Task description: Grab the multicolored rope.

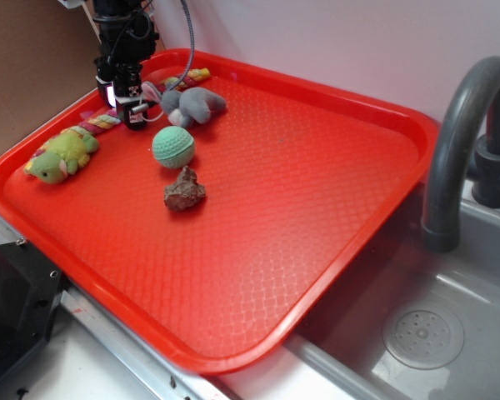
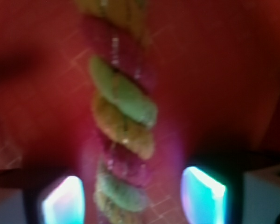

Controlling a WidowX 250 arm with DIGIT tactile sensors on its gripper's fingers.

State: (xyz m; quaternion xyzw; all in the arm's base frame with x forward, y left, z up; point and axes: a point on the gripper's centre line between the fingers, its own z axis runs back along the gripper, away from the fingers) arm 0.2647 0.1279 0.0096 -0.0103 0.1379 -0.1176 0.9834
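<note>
Here, arm upright, tool [image 1: 133, 117] low over tray [image 1: 333, 208]; jaws apart, straddling multicolored rope [image 2: 123, 121]

We see a red tray [image 1: 333, 208] lying beside a grey sink [image 1: 433, 325] with a dark curved tap [image 1: 462, 125]. At the tray's far left corner the black gripper [image 1: 132, 117] points straight down onto the twisted rope [image 1: 104, 122], which leads to a green plush turtle [image 1: 62, 155]; its jaws are open. Just beside it lies a grey plush toy [image 1: 196, 104]. A green ball [image 1: 173, 147] sits nearer to us, and a brown rock [image 1: 183, 192] lies just in front of the ball.
</note>
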